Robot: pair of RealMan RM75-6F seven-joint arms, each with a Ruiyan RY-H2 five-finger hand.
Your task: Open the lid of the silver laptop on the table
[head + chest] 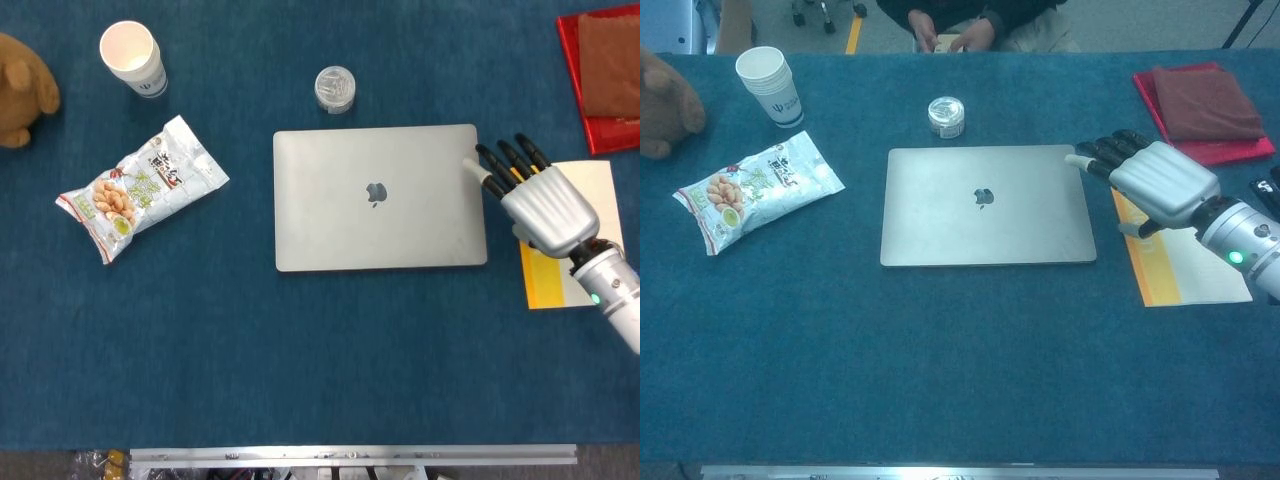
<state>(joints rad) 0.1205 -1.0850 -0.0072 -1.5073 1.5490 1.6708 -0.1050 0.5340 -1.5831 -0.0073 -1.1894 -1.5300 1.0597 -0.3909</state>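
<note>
Laptop (378, 197) shut; right hand (541, 203) fingers (492, 163) extended, empty.

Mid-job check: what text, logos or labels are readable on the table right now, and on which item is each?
Apple logo, no words: on the lid of the silver laptop.
Print on the snack bag: too small to read.
Small dark mark on the paper cup: too blurred to read.
Lettering on the orange strip of the booklet: mostly hidden by the right hand, unreadable.
Small jar: no readable label.

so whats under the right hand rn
The right hand hovers over the yellow and white booklet and bare blue table, fingertips reaching the silver laptop's right edge. The booklet's upper left part is covered.
</note>
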